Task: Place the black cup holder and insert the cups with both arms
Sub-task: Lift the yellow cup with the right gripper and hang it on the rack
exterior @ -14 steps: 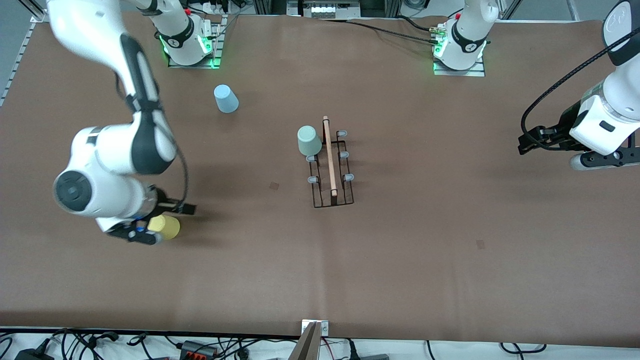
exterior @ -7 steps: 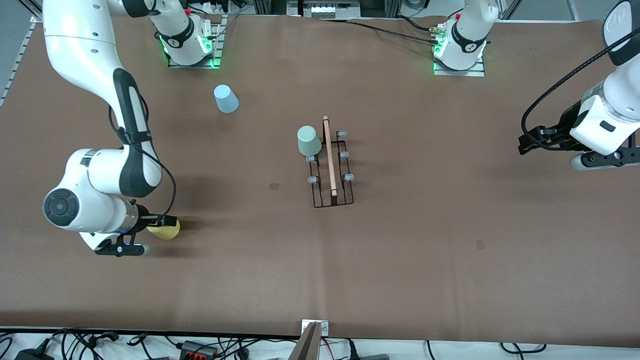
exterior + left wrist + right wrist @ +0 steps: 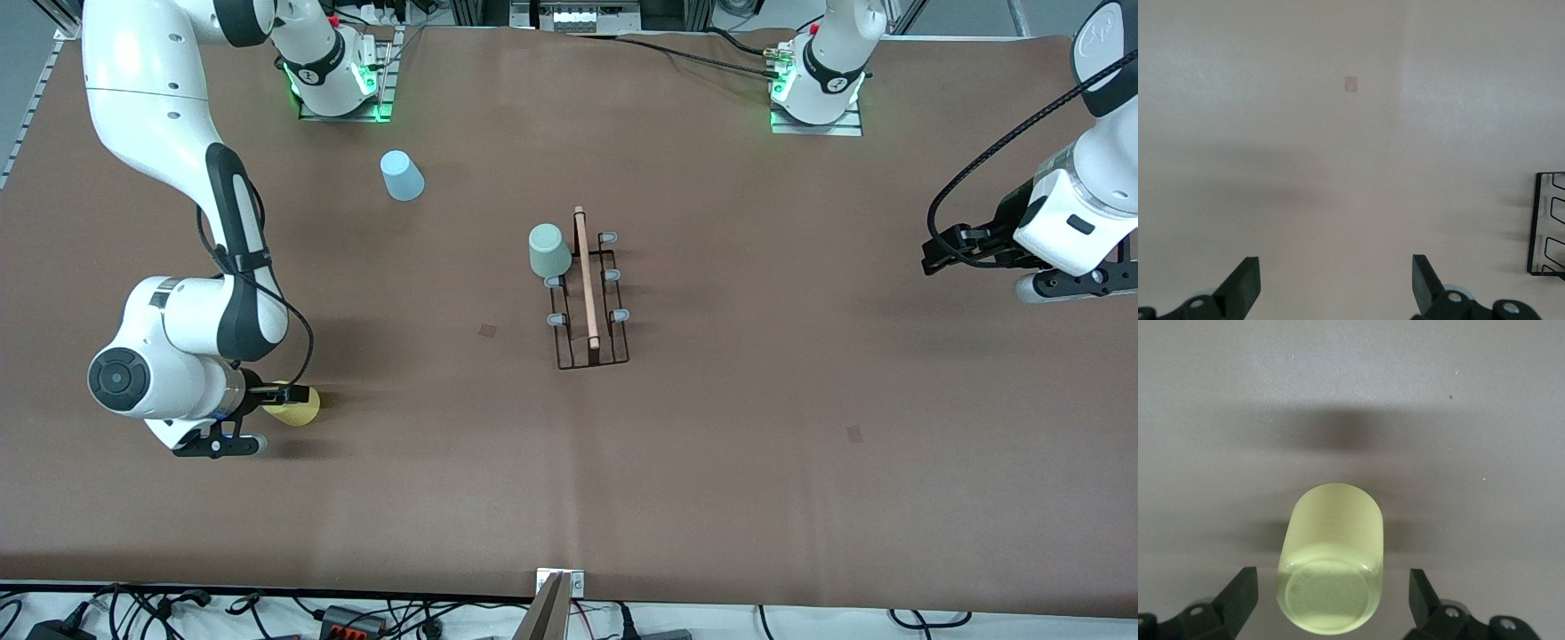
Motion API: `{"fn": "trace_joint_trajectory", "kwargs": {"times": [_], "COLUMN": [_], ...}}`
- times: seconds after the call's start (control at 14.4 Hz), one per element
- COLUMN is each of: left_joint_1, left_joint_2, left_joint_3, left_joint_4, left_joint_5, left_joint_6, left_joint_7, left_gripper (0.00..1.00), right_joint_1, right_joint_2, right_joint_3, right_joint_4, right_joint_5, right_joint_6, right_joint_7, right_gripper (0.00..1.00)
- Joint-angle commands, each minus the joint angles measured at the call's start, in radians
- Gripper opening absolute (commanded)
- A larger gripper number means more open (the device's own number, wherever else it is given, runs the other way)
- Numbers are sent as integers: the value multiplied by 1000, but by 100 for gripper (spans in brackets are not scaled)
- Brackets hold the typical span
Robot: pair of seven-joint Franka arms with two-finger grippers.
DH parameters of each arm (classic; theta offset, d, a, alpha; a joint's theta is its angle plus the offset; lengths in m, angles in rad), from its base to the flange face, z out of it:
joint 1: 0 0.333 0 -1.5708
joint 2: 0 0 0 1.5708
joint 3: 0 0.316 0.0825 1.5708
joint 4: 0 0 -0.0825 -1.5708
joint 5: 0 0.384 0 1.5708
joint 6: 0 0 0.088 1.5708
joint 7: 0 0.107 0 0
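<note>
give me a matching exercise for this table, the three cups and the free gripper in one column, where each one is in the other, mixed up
Things:
1. yellow cup
2. pale green cup
3. light blue cup
4. left gripper

Places:
A. on the black cup holder
B. open, over bare table
C. between the open right gripper fingers
D. alone, near the right arm's base

Pairs: 1-C, 2-A, 3-D, 4-B

- The yellow cup (image 3: 298, 407) is partly covered in the front view by the right gripper (image 3: 267, 397); its base cannot be seen there.
- In the right wrist view, the whole cup is inside the picture, even its end nearest the camera.
- The black rack (image 3: 1548, 223) shows only one end in the left wrist view.
- The left arm (image 3: 1080, 213) runs off the front view's edge.
</note>
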Motion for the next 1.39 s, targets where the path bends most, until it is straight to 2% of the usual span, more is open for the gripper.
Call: {"fn": "trace_joint_trajectory", "kwargs": {"times": [0.0, 0.07, 0.21, 0.35, 0.42, 0.55, 0.69, 0.9, 1.32], "left_joint_1": [-1, -1, -1, 0, 0, 0, -1, 0, -4], "left_joint_2": [0, 0, 0, 0, 1, 1, 1, 3, 4], "left_joint_3": [-1, 0, 0, 0, 0, 0, 0, 0, -1], "left_joint_4": [17, 17, 15, 17, 17, 17, 17, 17, 17], "left_joint_5": [20, 20, 19, 19, 19, 19, 19, 17, 17], "left_joint_6": [-17, -17, -17, -17, -15, -15, -10, -10, -10], "left_joint_7": [-7, -7, -7, -7, -7, -7, -8, -8, -8], "left_gripper": [100, 100, 100, 100, 100, 100, 100, 100, 100], "right_joint_1": [-10, -10, -10, -10, -7, 1, 4, 41, 237], "right_joint_2": [12, 14, 14, 8, 2, -3, -15, -25, -69], "right_joint_3": [11, 11, 11, 11, 12, 15, 28, 89, 140], "right_joint_4": [9, 9, 9, 12, 18, 70, 149, 283, 308], "right_joint_5": [-9, -9, -8, -5, -6, -5, 2, 11, 12], "right_joint_6": [5, 5, 6, 5, 2, -49, -144, -257, -282], "right_joint_7": [-19, -19, -19, -25, -49, -71, -71, 3, 237], "right_gripper": [100, 93, 50, 24, 15, 9, 8, 8, 9]}}
